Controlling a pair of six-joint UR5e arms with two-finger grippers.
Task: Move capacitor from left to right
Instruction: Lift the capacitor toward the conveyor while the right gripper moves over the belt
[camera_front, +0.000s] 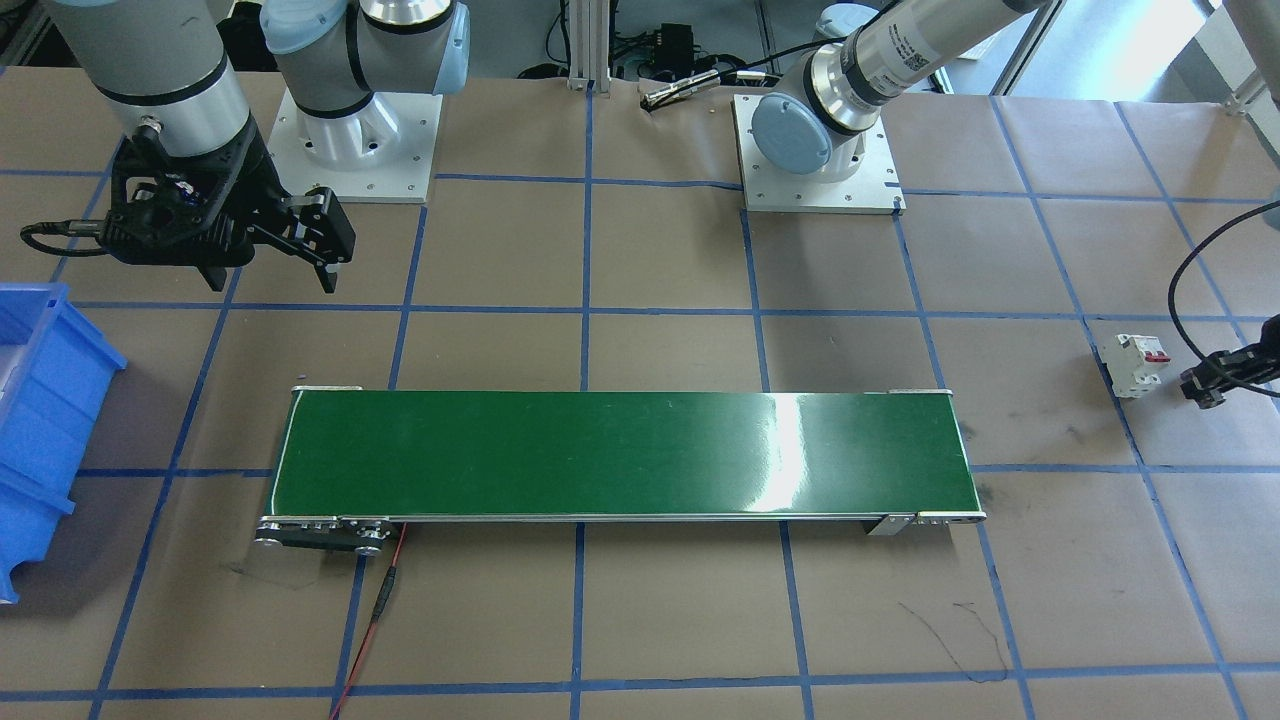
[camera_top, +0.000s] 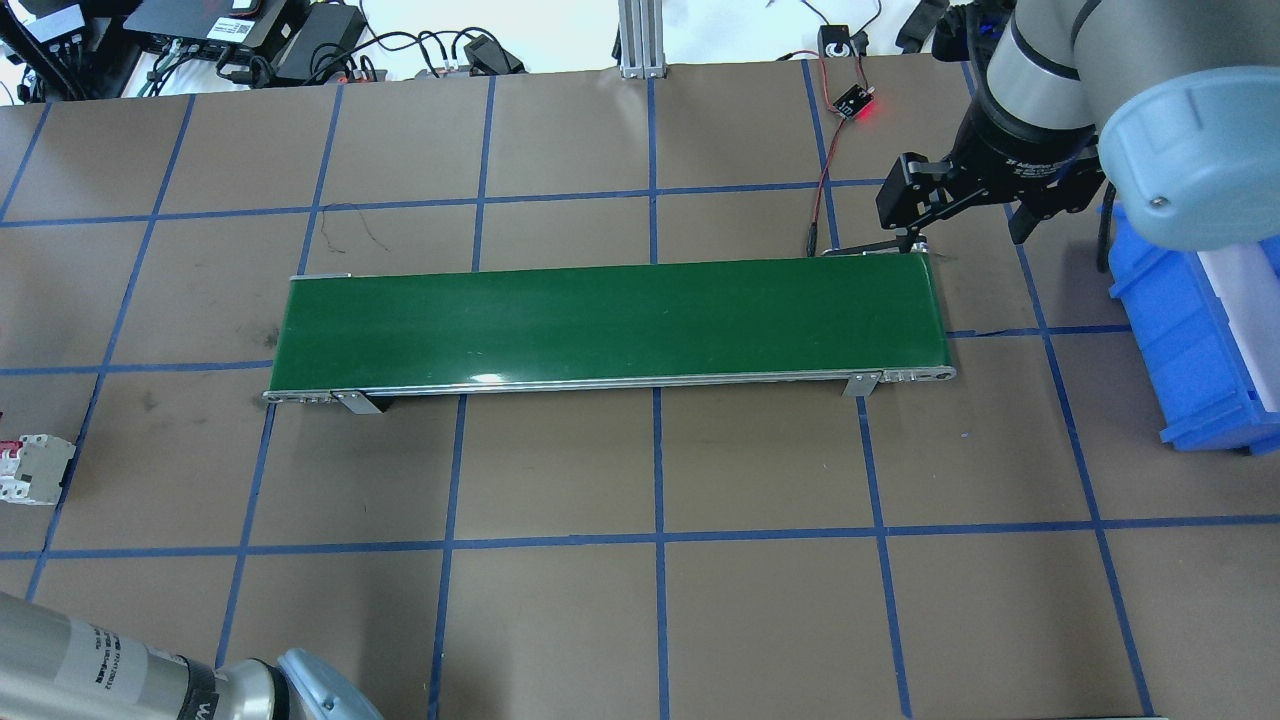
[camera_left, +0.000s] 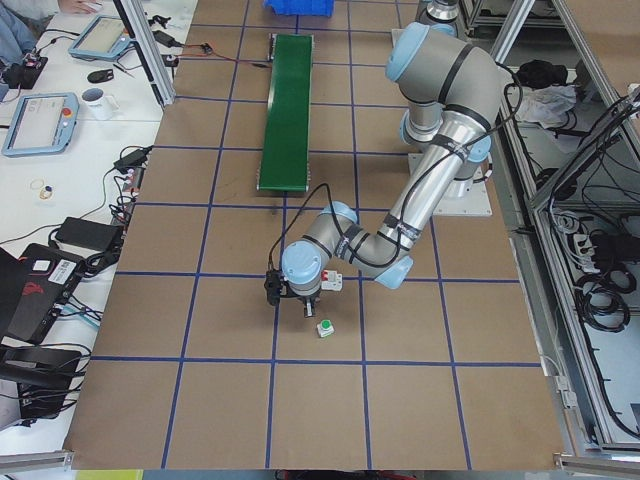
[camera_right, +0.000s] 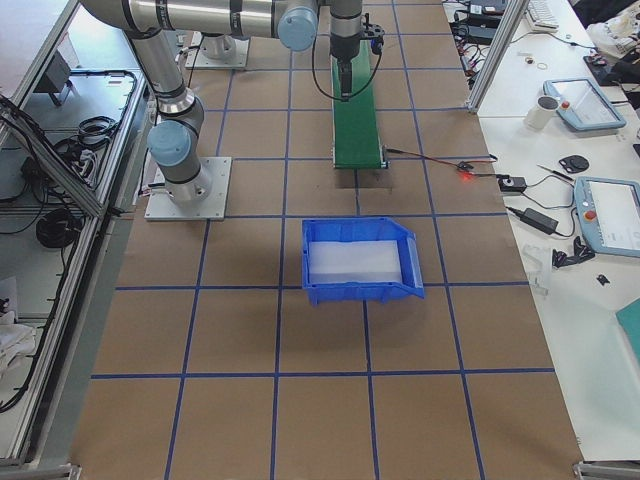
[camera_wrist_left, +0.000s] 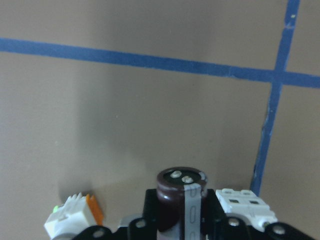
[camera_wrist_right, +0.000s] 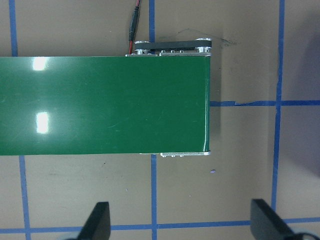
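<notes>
The stubby dark capacitor (camera_wrist_left: 181, 200), grey-striped with silvery terminals, sits at the left end of the table (camera_wrist_left: 100, 110), clamped in the left gripper (camera_wrist_left: 181, 220) (boxy white breaker (camera_wrist_left: 245, 202) just beside). The right gripper (camera_wrist_right: 183, 222) gapes wide by the right end of the glossy green belt (camera_wrist_right: 100, 105).

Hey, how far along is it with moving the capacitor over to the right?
Nothing delivered yet. In hand: the left gripper looks closed on the capacitor beside the breaker. Left: moving it right; the green belt is bare and the right gripper hovers open over its end.
</notes>
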